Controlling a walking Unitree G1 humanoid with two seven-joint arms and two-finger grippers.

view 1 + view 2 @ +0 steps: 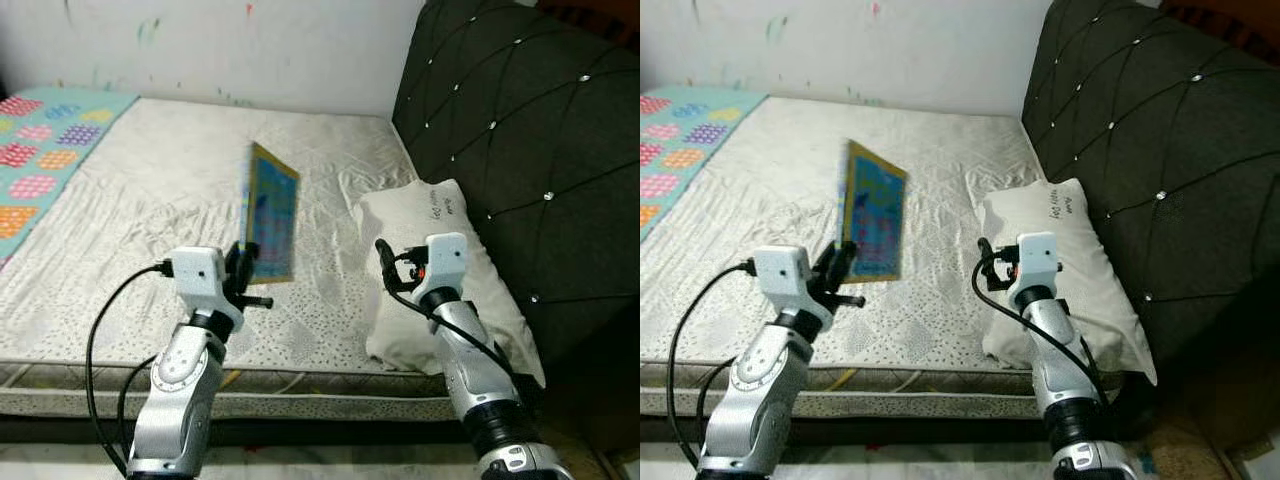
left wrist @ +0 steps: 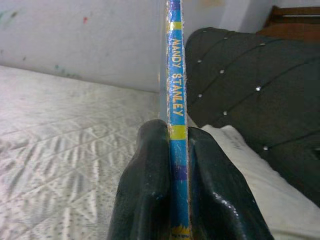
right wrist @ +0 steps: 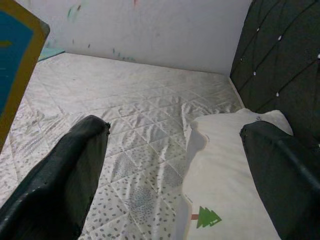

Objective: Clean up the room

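At centre left, the left gripper [image 1: 243,268] is clamped on a thin, flat book [image 1: 271,213], held upright above the quilted white mattress [image 1: 160,210]. At centre right, the right gripper [image 3: 175,165] hangs spread wide over a soft white pillow [image 1: 440,270] beside the tufted dark headboard [image 1: 520,120].

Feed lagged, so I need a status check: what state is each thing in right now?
Book: upright, lifted above the mattress, clamped by its spine.
Left hand: shut on the book.
Right hand: open, holding nothing, above the pillow's edge.
Pillow: flat against the headboard.
Mattress: partly covered by a patterned blanket.
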